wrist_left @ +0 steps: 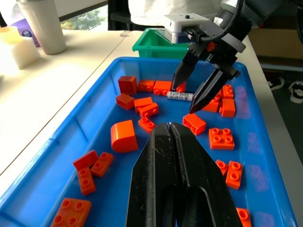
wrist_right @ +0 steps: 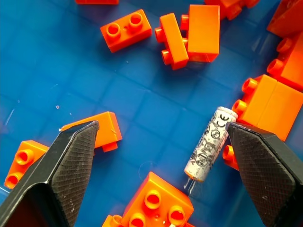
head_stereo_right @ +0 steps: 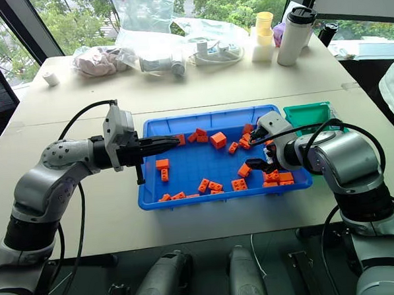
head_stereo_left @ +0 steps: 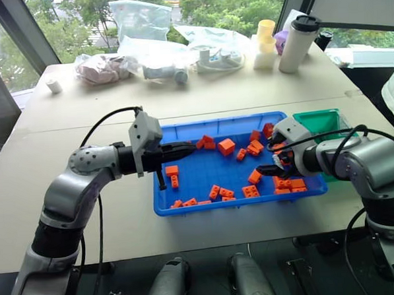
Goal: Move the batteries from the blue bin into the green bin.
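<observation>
Right wrist view: right gripper (wrist_right: 161,170), fingers spread wide, poised over the blue bin (wrist_right: 61,61); one battery (wrist_right: 209,143) lies on the bin floor between the fingers, beside the one at 3 o'clock, among orange bricks (wrist_right: 127,30). Left gripper (head_stereo_left: 184,148), fingers pressed together, hovers over the bin's 9 o'clock end. Green bin (head_stereo_left: 320,122) abuts the blue bin's 2 o'clock corner.
</observation>
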